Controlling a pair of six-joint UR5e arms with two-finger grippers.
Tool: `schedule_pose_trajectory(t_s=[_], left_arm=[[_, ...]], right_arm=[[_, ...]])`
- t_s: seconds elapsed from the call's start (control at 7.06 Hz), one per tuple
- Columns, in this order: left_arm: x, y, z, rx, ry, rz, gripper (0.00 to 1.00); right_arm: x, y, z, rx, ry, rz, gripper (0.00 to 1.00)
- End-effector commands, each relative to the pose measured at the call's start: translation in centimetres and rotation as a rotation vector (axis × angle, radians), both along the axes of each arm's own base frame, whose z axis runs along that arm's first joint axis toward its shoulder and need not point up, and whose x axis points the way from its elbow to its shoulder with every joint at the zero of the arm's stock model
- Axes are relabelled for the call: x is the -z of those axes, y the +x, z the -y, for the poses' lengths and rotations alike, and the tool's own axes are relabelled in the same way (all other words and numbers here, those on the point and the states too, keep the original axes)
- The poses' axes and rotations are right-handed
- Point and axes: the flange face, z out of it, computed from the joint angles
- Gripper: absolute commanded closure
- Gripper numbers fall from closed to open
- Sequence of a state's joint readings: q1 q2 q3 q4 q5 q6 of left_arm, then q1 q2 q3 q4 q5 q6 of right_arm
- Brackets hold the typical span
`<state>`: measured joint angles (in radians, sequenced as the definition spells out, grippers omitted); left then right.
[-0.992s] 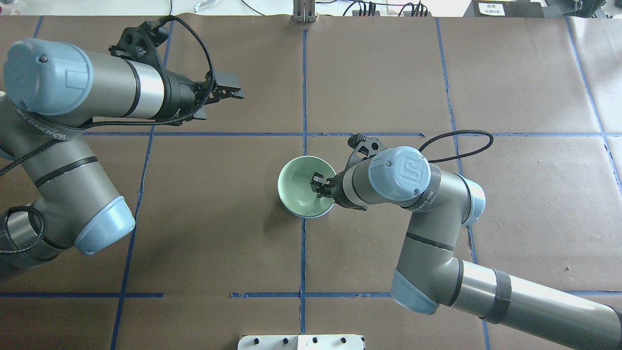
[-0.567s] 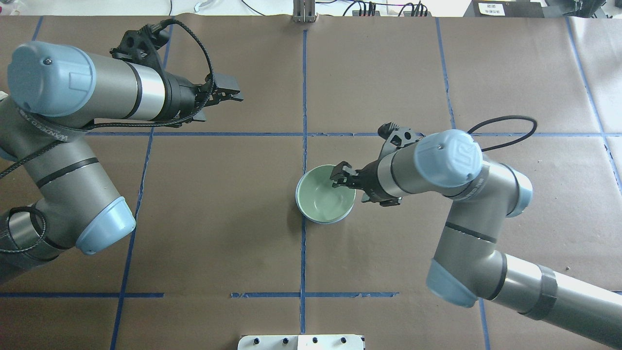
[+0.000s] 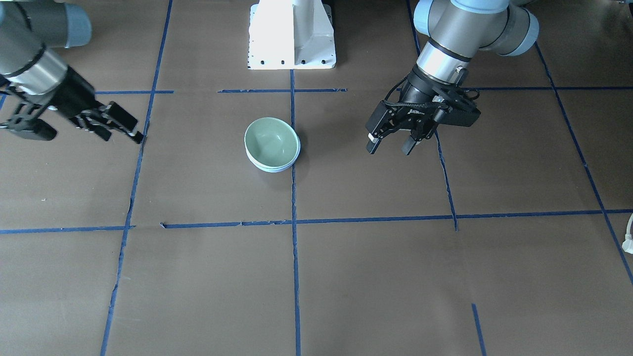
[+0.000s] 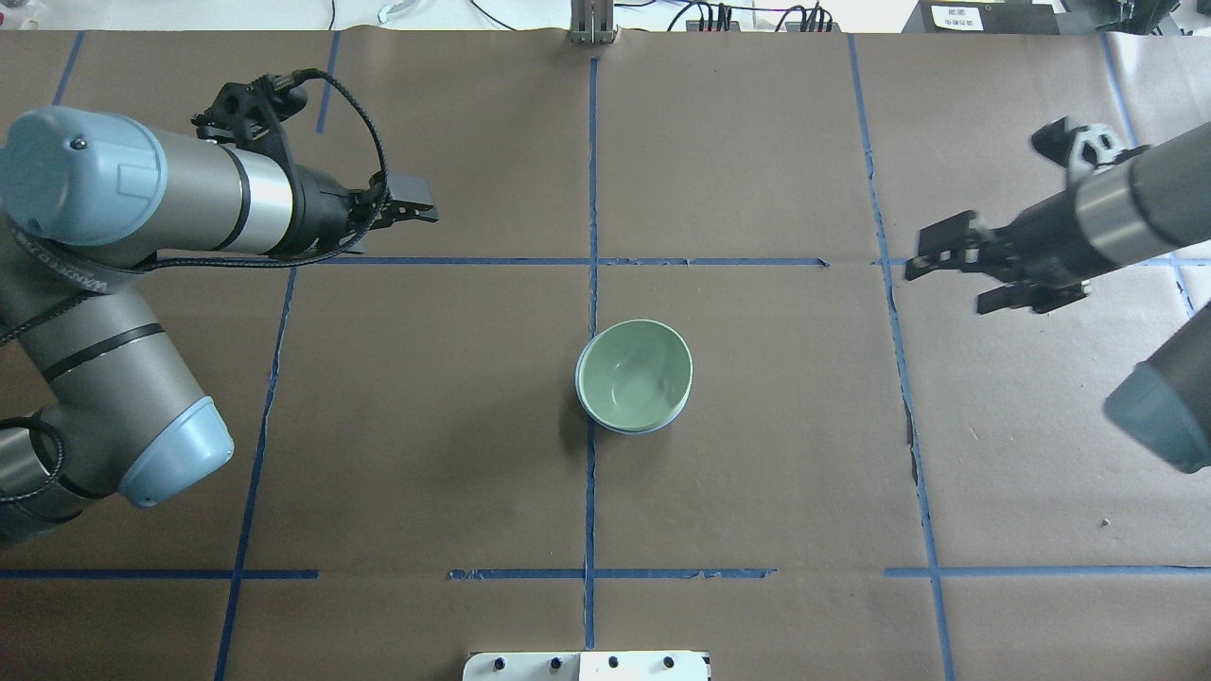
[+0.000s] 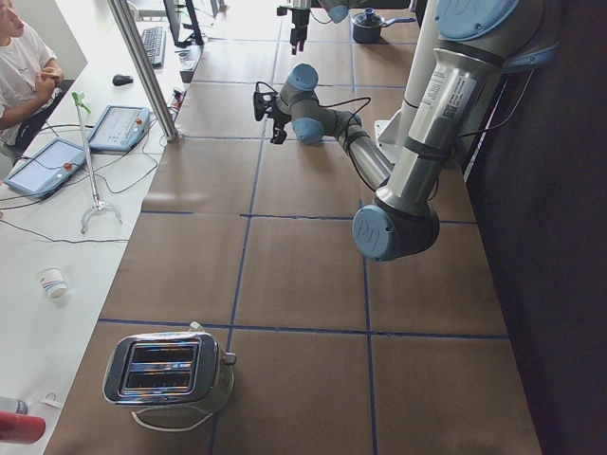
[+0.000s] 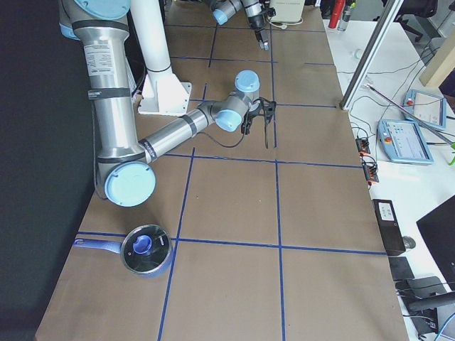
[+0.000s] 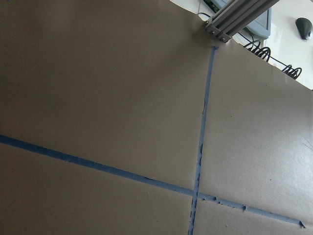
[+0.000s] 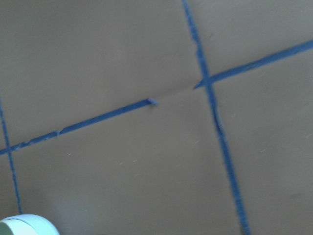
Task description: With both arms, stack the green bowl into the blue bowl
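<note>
The green bowl (image 4: 634, 372) sits nested upright inside the blue bowl (image 4: 626, 427) near the table's middle. Only a thin rim of the blue bowl shows under it. Both also show in the front-facing view, the green bowl (image 3: 271, 140) in the blue bowl (image 3: 278, 168). My right gripper (image 4: 946, 272) is open and empty, far to the right of the bowls, and shows in the front-facing view (image 3: 129, 132) too. My left gripper (image 4: 399, 227) is open and empty, far back left of the bowls, with its fingers clearly apart in the front-facing view (image 3: 390, 146). A pale bowl rim (image 8: 24, 225) shows in the right wrist view's corner.
The white pedestal base (image 3: 292, 34) stands at the robot's side of the table. A toaster (image 5: 169, 374) sits at the table's left end and a saucepan with a blue-knobbed lid (image 6: 146, 250) at its right end. Blue tape lines cross the brown paper.
My right gripper let go of the green bowl, which settled into the blue bowl, and drew far back to the right. My left gripper moved slightly left.
</note>
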<state>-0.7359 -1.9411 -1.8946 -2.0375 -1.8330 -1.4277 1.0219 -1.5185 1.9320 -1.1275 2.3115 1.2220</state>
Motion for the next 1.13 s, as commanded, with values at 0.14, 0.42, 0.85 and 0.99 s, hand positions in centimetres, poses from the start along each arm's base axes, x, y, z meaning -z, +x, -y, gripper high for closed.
schedule_pose_trajectory(t_s=[0.14, 0.42, 0.85, 0.99], left_arm=[[-12.3, -6.4, -1.5, -0.169, 0.12, 0.259, 0.0], [-20.6, -19.2, -1.1, -0.316, 0.174, 0.333, 0.0], [-31.0, -37.0, -2.0, -0.403, 0.297, 0.335, 0.0], [-30.9, -41.1, -2.5, -0.391, 0.27, 0.353, 0.0]], right_arm=[[-14.6, 17.8, 1.3, 0.061, 0.226, -0.158, 0.0], [-21.2, 24.5, 2.2, 0.254, 0.373, -0.346, 0.0], [-20.0, 27.3, 2.7, 0.354, 0.358, -0.311, 0.0], [-19.8, 27.1, 2.7, 0.351, 0.359, -0.281, 0.0]])
